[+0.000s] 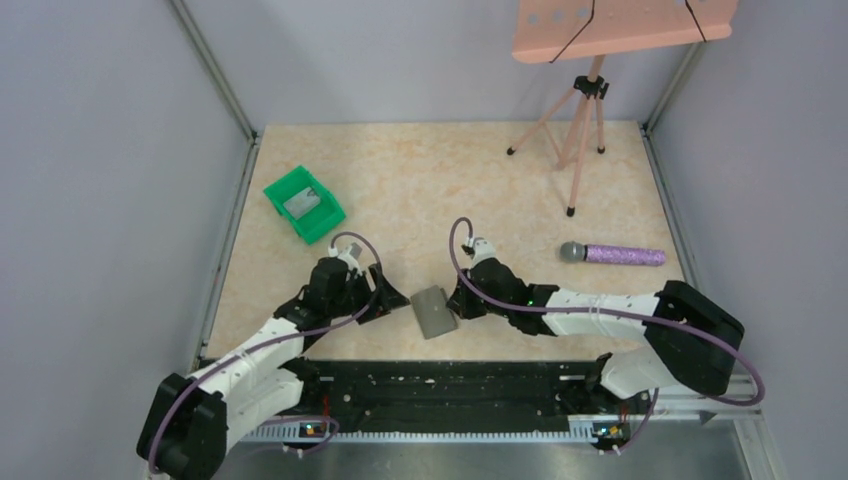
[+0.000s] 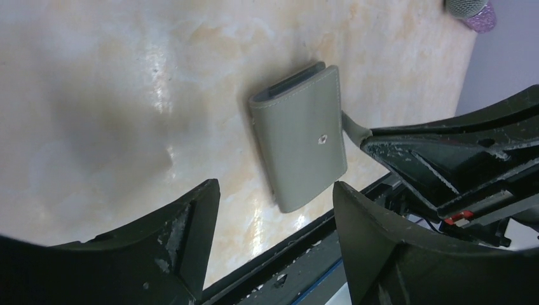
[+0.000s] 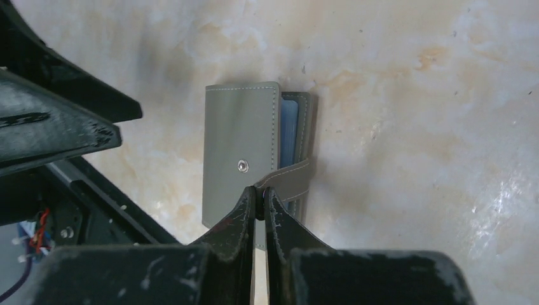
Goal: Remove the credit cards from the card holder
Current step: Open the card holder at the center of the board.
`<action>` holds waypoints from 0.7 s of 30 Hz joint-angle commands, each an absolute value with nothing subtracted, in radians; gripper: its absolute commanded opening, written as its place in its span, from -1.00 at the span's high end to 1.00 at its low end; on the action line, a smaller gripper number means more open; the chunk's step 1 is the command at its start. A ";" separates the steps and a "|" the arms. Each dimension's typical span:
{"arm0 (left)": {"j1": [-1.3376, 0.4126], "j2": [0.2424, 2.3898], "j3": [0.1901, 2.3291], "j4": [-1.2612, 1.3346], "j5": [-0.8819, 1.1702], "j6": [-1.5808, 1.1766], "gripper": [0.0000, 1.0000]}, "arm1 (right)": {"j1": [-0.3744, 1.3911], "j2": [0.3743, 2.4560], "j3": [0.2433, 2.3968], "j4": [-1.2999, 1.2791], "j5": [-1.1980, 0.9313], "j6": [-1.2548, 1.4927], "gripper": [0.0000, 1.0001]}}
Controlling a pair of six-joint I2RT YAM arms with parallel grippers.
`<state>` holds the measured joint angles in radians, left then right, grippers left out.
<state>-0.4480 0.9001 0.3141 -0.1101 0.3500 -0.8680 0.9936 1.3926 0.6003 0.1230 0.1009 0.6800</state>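
The grey card holder (image 1: 433, 311) lies folded on the table near the front edge, between my two grippers. In the right wrist view the card holder (image 3: 240, 140) shows a snap stud, and its strap (image 3: 289, 175) is undone. My right gripper (image 3: 259, 194) is shut on the end of that strap. A blue inner layer (image 3: 289, 130) shows at the holder's open side; the credit cards are hidden. My left gripper (image 2: 274, 190) is open just short of the card holder (image 2: 302, 136), touching nothing. In the top view the left gripper (image 1: 388, 300) is to the holder's left and the right gripper (image 1: 456, 300) to its right.
A green plastic bin (image 1: 303, 203) with a grey item in it stands at the back left. A purple microphone (image 1: 612, 254) lies to the right. A pink tripod stand (image 1: 580, 120) is at the back right. The black base rail (image 1: 450, 385) runs just in front of the holder.
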 commanded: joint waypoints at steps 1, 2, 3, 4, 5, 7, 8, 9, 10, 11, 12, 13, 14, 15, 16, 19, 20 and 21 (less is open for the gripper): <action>-0.463 0.954 0.308 0.085 0.396 -0.899 -0.40 | 0.988 1.274 0.563 0.216 0.057 0.763 1.00; -0.466 0.970 0.308 0.101 0.407 -0.901 -0.37 | 0.987 1.251 0.555 0.222 0.055 0.769 1.00; -0.470 0.987 0.307 0.122 0.418 -0.903 -0.35 | 0.987 1.228 0.547 0.227 0.053 0.777 1.00; -0.473 1.002 0.307 0.142 0.431 -0.907 -0.34 | 0.988 1.209 0.540 0.232 0.049 0.782 1.00; -0.479 1.017 0.308 0.159 0.441 -0.910 -0.33 | 0.987 1.191 0.534 0.236 0.045 0.788 1.00; -0.488 1.042 0.316 0.180 0.456 -0.911 -0.33 | 0.987 1.162 0.525 0.239 0.044 0.800 1.00; -0.493 1.052 0.321 0.184 0.460 -0.909 -0.35 | 0.986 1.149 0.521 0.243 0.043 0.807 1.00; -0.497 1.059 0.327 0.183 0.461 -0.905 -0.38 | 0.987 1.139 0.516 0.246 0.044 0.812 1.00; -0.503 1.064 0.333 0.182 0.463 -0.900 -0.41 | 0.987 1.129 0.512 0.249 0.044 0.815 1.00; -0.505 1.066 0.337 0.180 0.465 -0.896 -0.44 | 0.987 1.120 0.507 0.252 0.047 0.817 1.00; -0.508 1.066 0.342 0.176 0.465 -0.891 -0.47 | 0.987 1.115 0.502 0.257 0.050 0.817 1.00; -0.510 1.065 0.345 0.170 0.463 -0.885 -0.50 | 0.987 1.112 0.499 0.258 0.056 0.815 1.00; -0.511 1.063 0.349 0.158 0.456 -0.879 -0.52 | 0.986 1.112 0.500 0.256 0.063 0.812 1.00; -0.512 1.060 0.352 0.148 0.452 -0.873 -0.54 | 0.987 1.112 0.499 0.249 0.068 0.810 1.00; -0.514 1.057 0.354 0.141 0.450 -0.867 -0.55 | 0.986 1.112 0.500 0.247 0.070 0.810 1.00; -0.515 1.053 0.354 0.137 0.445 -0.856 -0.60 | 0.987 1.113 0.497 0.253 0.065 0.811 1.00; -0.515 1.054 0.354 0.135 0.442 -0.853 -0.61 | 0.987 1.114 0.496 0.254 0.064 0.811 1.00; -0.515 1.058 0.354 0.136 0.440 -0.850 -0.62 | 0.987 1.113 0.496 0.255 0.064 0.811 1.00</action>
<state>-0.5110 1.0649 0.3168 0.1051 0.4408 -0.8833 0.9916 1.1362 0.4969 0.2005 0.0578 0.7994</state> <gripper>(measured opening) 0.798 0.022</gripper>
